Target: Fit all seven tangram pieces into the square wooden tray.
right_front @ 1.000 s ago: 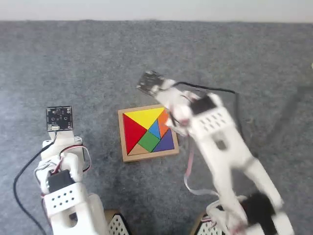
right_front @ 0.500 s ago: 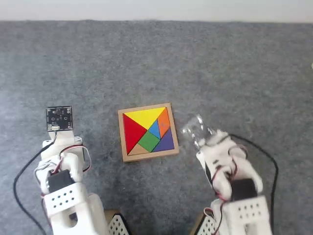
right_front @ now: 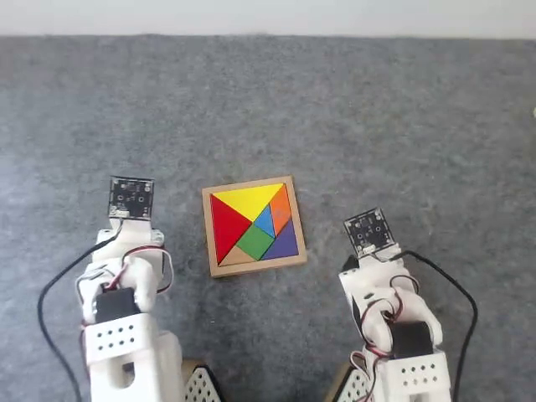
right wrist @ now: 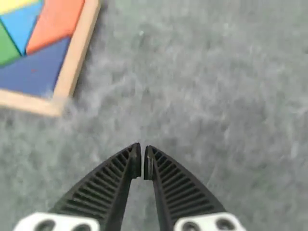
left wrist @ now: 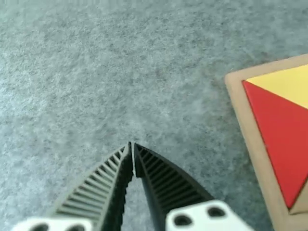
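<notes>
Tray (right_front: pixel 255 267) is sitting in the middle of the grey felt (right_front: pixel 335 109), and you are looking at all seven pieces lying flat inside its rim. In the high view the yellow triangle (right_front: pixel 247 201) is filling the 12 o'clock side and the red triangle (right_front: pixel 224 228) is filling the 9 o'clock side. The small blue triangle (right_front: pixel 265 221) is lying at the centre, touching both. The orange piece (right_front: pixel 280 209) is running along the rim at about 2 o'clock. The purple triangle (right_front: pixel 283 243) is taking the corner at about 4 o'clock. The green square (right_front: pixel 255 242) is resting at 6 o'clock, and the tan triangle (right_front: pixel 232 257) is lying at about 7 o'clock.

Your left arm (right_front: pixel 121 285) is resting at about 8 o'clock from the tray, well apart from it. Your right arm (right_front: pixel 389 310) is resting at about 4 o'clock, also apart. The left gripper (left wrist: pixel 132 147) is hanging over bare felt with its jaws pressed together on nothing, near the tray corner that is holding red and yellow. The right gripper (right wrist: pixel 142 153) is hanging over bare felt too, with its jaws together and empty, near the corner that is holding orange and purple.
</notes>
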Robot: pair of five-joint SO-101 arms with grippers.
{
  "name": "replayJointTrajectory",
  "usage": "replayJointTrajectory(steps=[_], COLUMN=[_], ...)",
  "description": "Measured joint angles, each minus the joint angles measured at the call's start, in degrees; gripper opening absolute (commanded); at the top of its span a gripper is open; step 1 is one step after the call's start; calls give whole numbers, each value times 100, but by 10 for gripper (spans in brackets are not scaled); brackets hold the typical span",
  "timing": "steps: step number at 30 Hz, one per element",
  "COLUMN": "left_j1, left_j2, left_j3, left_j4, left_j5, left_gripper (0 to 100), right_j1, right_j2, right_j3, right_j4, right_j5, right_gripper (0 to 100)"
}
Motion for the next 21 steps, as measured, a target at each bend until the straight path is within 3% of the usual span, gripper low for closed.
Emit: replayJointTrajectory(steps=[6, 15, 21], left_j1=[35, -9, -105], left_j2=[-255, -3270, -2901], left_j3=[273, 1099, 1134], left_j4=[132, 1398, 1354], left_j5=[0, 0, 0], left_gripper=[12, 13, 13], right_j1=[-9, -9, -9], right_j2=[0, 0, 0], right_j3=[0, 0, 0], right_j4=[642, 721, 721], right_j5=[-9, -9, -9], right_gripper=[22, 22, 22])
